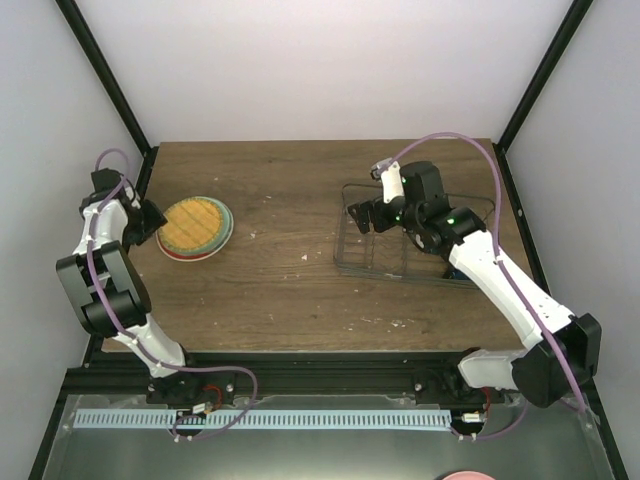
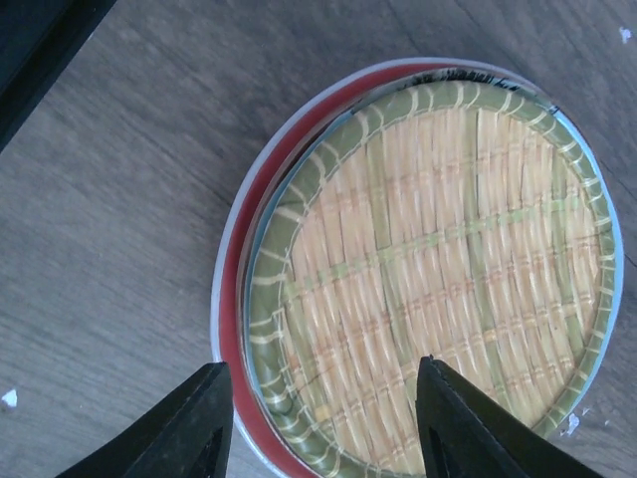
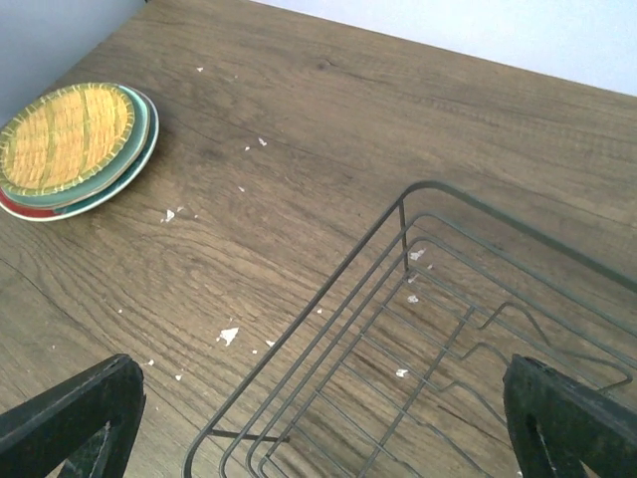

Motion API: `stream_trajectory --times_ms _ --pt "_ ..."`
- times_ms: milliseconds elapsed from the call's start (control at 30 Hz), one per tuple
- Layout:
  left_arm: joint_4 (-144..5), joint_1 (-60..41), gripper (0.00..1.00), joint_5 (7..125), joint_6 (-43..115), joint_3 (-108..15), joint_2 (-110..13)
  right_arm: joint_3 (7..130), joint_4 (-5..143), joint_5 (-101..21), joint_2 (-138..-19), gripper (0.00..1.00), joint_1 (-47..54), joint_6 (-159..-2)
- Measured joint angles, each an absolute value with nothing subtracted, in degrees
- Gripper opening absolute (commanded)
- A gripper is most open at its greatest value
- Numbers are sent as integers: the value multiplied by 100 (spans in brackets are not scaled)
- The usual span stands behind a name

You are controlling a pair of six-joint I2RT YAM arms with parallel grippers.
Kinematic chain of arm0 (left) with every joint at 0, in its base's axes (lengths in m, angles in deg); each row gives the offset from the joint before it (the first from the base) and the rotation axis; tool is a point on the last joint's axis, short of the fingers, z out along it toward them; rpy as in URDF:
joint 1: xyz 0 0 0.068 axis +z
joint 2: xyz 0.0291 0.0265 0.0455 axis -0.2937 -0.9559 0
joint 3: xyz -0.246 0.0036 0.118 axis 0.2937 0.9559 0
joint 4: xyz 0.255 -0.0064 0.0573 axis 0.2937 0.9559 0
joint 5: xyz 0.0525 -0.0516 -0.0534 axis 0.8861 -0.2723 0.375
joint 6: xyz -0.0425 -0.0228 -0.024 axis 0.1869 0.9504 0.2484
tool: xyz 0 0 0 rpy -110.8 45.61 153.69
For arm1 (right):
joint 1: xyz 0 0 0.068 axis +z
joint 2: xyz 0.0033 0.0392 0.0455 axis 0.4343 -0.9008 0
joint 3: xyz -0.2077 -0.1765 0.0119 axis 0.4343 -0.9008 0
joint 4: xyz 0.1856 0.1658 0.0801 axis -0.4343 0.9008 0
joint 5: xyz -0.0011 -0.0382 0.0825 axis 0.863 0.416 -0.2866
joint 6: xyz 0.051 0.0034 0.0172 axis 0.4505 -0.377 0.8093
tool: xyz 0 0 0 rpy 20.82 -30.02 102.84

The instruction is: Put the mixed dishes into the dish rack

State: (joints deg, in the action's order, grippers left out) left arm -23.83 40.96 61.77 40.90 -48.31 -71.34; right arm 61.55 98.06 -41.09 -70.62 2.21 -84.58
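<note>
Three plates lie stacked at the table's left: a yellow-orange woven-pattern plate [image 1: 192, 224] on top, a mint green plate [image 3: 139, 139] under it, a red-rimmed plate [image 2: 239, 299] at the bottom. My left gripper [image 1: 152, 222] is open and empty at the stack's left edge; in the left wrist view [image 2: 323, 403] its jaws straddle the rim just above the yellow-orange plate [image 2: 438, 259]. My right gripper [image 1: 362, 215] is open and empty above the left end of the dark wire dish rack [image 1: 400, 262], whose near corner [image 3: 418, 329] holds nothing. The cream bowl is out of view.
A dark blue shape [image 1: 455, 268], perhaps the mug, sits in the rack under my right forearm. White crumbs dot the wood between stack and rack. Black frame posts flank the table. A pink item [image 1: 470, 476] lies below the table's near edge.
</note>
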Motion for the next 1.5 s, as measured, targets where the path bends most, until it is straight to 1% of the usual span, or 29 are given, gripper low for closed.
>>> stream_trajectory --times_ms 733,833,1000,1100,1400,1500 --pt "-2492 4266 47 6006 4055 -4991 -7888 5915 9843 -3912 -7071 100 221 -8257" --pt "-2532 4271 45 5954 4055 -4991 -7945 5913 9861 -3888 -7079 99 221 -8239" --pt "-2671 4273 38 5827 4064 -4978 -7947 5913 9863 -3866 -7079 100 221 -8198" --pt "-2763 4282 36 5740 4058 -4949 -7947 5913 9865 -3857 -7079 100 221 -8165" --pt "-2945 4356 35 5624 4051 -4755 -7987 5913 9926 -3827 -7079 100 221 -8088" --pt "-3043 4373 33 5604 4049 -4648 -7991 5891 9946 -3823 -7073 100 221 -8067"
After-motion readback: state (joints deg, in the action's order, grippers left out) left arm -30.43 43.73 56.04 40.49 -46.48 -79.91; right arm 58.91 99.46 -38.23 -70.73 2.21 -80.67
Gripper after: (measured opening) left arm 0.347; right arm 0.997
